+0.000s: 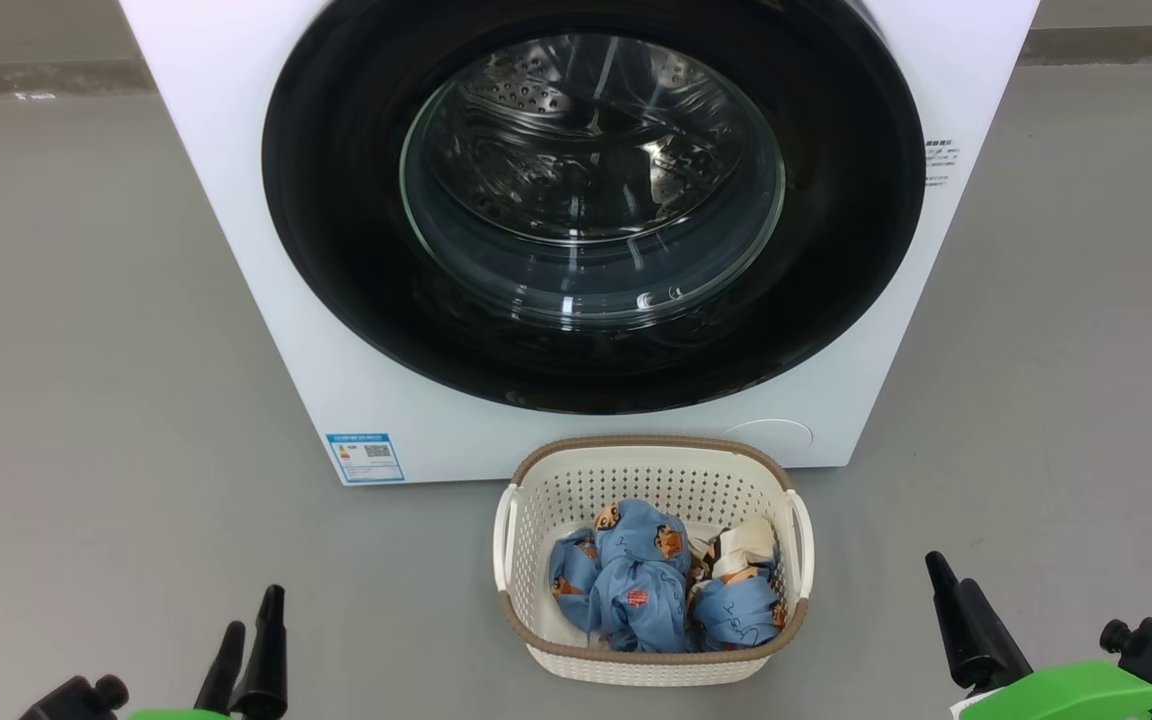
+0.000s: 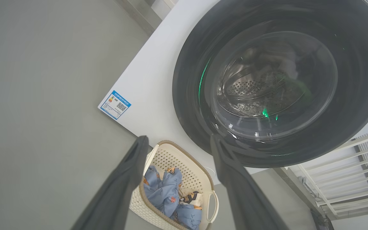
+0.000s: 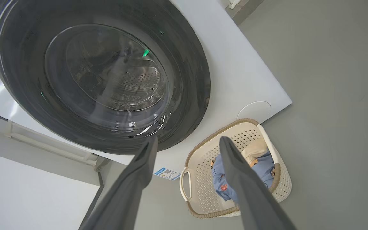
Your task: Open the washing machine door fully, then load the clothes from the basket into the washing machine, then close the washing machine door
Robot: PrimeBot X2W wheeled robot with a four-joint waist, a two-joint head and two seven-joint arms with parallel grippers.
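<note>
The washing machine door [image 1: 593, 205] is closed flat against the front of the washing machine [image 1: 226, 230]. Its wide black rim rings a bulging glass window, and the holed steel drum [image 1: 536, 110] shows through the glass. The machine stands on a grey floor [image 1: 86, 350]. It has a small blue label [image 1: 365, 457] at its lower left corner and a round white cap [image 1: 768, 432] at its lower right.

Just in front of the machine, below the door, sits the basket [image 1: 651, 443], its far rim close to the machine's base. The clothes [image 1: 636, 585] lie bunched inside it. They are mostly light blue cloth with orange-brown prints, with a cream piece towards the right side.

The left gripper [image 1: 255, 608] hangs at the lower left of the head view, well apart from the basket, over bare floor. In its wrist view its two dark fingers [image 2: 133, 166] are spread wide with nothing between them. The right gripper [image 1: 948, 575] hangs at the lower right, also clear of the basket. Its fingers [image 3: 235, 166] are likewise parted and empty. Neither gripper touches the door, the basket or the clothes.

A white slatted rack [image 2: 356, 172] stands beside the machine in the left wrist view.
</note>
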